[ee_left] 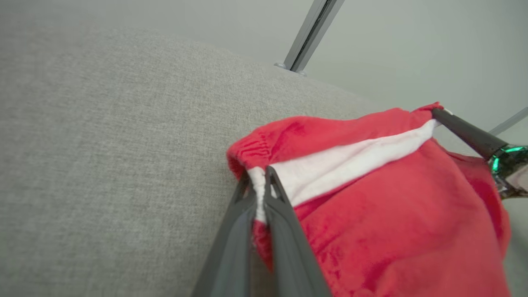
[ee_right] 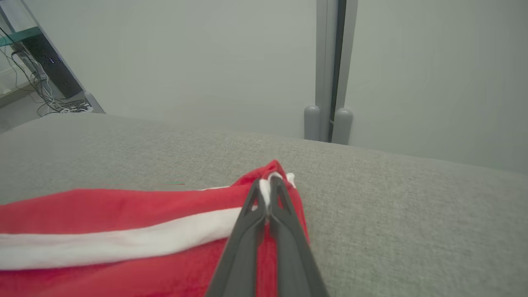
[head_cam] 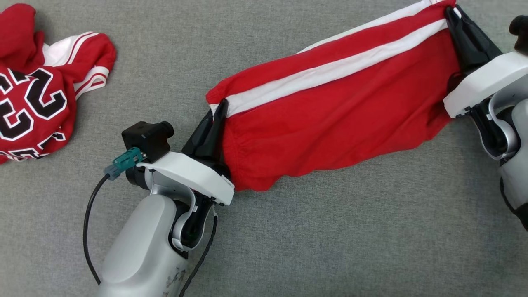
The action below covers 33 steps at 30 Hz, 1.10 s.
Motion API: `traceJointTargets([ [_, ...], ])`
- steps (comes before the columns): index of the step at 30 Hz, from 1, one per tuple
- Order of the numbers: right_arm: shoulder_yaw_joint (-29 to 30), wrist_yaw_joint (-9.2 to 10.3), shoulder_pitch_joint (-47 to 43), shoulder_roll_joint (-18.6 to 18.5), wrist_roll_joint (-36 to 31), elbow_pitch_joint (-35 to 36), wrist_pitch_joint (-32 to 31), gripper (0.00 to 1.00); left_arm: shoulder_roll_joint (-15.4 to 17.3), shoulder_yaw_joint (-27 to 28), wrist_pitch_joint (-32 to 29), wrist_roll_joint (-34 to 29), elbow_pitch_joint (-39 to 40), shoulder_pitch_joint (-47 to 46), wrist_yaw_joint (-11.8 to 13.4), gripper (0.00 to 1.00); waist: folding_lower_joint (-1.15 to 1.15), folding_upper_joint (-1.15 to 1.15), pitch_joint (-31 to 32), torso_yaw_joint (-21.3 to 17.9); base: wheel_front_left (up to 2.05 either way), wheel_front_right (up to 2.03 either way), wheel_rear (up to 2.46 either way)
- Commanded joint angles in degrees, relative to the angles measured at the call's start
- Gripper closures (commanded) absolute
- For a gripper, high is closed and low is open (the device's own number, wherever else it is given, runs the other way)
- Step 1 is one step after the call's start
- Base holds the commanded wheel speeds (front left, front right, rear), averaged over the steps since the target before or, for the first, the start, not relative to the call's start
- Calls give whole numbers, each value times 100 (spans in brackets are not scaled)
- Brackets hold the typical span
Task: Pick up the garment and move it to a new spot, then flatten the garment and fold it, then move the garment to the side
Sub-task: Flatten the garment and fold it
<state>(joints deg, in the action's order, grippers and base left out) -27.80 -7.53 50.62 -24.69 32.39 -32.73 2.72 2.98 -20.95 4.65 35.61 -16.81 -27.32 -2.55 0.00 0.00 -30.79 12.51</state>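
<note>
A red garment with a white side stripe [head_cam: 330, 103] hangs stretched between my two grippers above the grey surface, its lower part sagging. My left gripper [head_cam: 220, 109] is shut on its left end at the white stripe, seen close in the left wrist view [ee_left: 259, 177]. My right gripper [head_cam: 451, 14] is shut on the other end at the upper right, with the stripe pinched between its fingertips [ee_right: 268, 185]. The red garment [ee_right: 123, 231] runs off to the left in the right wrist view. The right gripper's finger [ee_left: 466, 132] also shows beyond the cloth in the left wrist view.
A second red garment with black and white numbers [head_cam: 41, 82] lies crumpled at the far left on the grey fabric surface [head_cam: 330, 231]. A metal post [ee_right: 330, 70] and a pale wall stand beyond the surface's far edge. Cables and a dark box [ee_right: 53, 70] sit at far left.
</note>
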Motion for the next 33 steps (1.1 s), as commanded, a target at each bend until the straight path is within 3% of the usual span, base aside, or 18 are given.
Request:
traceJointTargets([
  [1, -46, 8, 74, 14, 84, -48, 102, 86, 13, -26, 39, 27, -54, -109, -31, 0, 0, 0, -46, 50, 0, 0, 0],
  [2, -120, 7, 113, 22, 118, -158, 171, 47, 10, -72, 89, 59, -138, -157, -27, 0, 0, 0, -45, 49, 0, 0, 0],
  [3, -186, 7, 121, 33, 163, -276, 239, 0, 7, -117, 144, 107, -207, -169, -25, 0, 0, 0, -37, 32, 0, 0, 0],
  [10, -280, 5, -71, 181, 272, -482, 1084, 0, 34, -77, 879, -294, -212, -90, 384, 0, 0, 0, 154, -161, 0, 0, 0],
  [16, 403, 5, -486, 250, -196, 243, 1251, 0, 161, 363, 1051, -842, 388, 115, 784, 0, 0, 0, 388, -420, 0, 0, 0],
  [23, 1464, 4, -1642, 544, -997, 1551, 1253, 0, 320, 1041, 1050, -1424, 1030, 484, 854, 0, 0, 0, 711, -753, 0, 0, 0],
  [33, 2102, 4, -3452, 983, -1609, 2746, 935, 0, 568, 1003, 1051, -1853, 754, 1205, 759, 0, 0, 0, 1245, -1090, 0, 0, 0],
])
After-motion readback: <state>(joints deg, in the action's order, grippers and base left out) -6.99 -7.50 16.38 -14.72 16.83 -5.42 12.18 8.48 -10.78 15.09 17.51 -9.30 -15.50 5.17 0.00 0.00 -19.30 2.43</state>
